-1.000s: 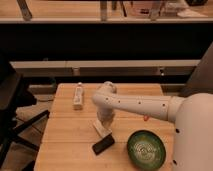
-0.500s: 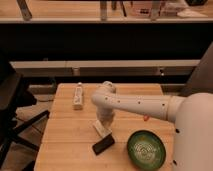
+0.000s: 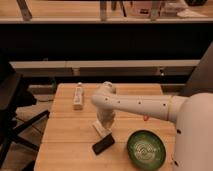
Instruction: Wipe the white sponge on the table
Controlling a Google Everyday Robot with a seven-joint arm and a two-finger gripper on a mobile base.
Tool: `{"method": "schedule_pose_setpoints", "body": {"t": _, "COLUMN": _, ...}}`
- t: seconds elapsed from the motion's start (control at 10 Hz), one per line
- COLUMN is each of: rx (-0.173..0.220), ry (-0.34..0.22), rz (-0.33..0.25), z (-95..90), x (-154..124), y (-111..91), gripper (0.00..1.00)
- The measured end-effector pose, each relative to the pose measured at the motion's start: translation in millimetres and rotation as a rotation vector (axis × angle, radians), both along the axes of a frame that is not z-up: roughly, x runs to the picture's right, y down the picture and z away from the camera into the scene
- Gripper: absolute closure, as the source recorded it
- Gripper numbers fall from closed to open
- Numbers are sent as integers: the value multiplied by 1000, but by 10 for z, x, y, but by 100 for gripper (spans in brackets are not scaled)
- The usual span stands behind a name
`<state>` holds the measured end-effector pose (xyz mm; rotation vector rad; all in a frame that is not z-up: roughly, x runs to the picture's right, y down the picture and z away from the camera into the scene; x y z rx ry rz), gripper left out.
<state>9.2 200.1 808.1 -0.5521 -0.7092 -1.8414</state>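
Observation:
The white sponge (image 3: 100,129) lies on the light-wood table (image 3: 65,135) near its middle, as a small cream block tilted at an angle. My gripper (image 3: 104,123) points straight down from the white arm and sits right on or over the sponge's far end. The arm reaches in from the right and hides part of the sponge.
A flat black slab (image 3: 103,144) lies just in front of the sponge. A green bowl (image 3: 145,148) stands at the front right. A white bottle lies at the back left. A small red object (image 3: 145,118) shows under the arm. A black chair (image 3: 12,100) stands left of the table.

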Motion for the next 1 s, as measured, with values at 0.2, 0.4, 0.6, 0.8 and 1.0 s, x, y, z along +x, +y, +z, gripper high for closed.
{"method": "schedule_pose_setpoints", "body": {"t": 0.2, "rx": 19, "ry": -3, "rz": 13, "z": -17, "x": 23, "y": -37, "gripper": 77}}
{"method": "schedule_pose_setpoints", "body": {"t": 0.4, "rx": 28, "ry": -33, "rz": 0, "z": -29, "x": -17, "y": -63, "gripper": 57}}
{"method": "schedule_pose_setpoints", "body": {"t": 0.6, "rx": 28, "ry": -71, "rz": -30, "z": -39, "x": -83, "y": -52, "gripper": 36}}
{"method": "schedule_pose_setpoints", "body": {"t": 0.8, "rx": 30, "ry": -94, "rz": -58, "z": -36, "x": -128, "y": -36, "gripper": 21}}
{"method": "schedule_pose_setpoints", "body": {"t": 1.0, "rx": 29, "ry": -109, "rz": -82, "z": -29, "x": -167, "y": -5, "gripper": 20}}
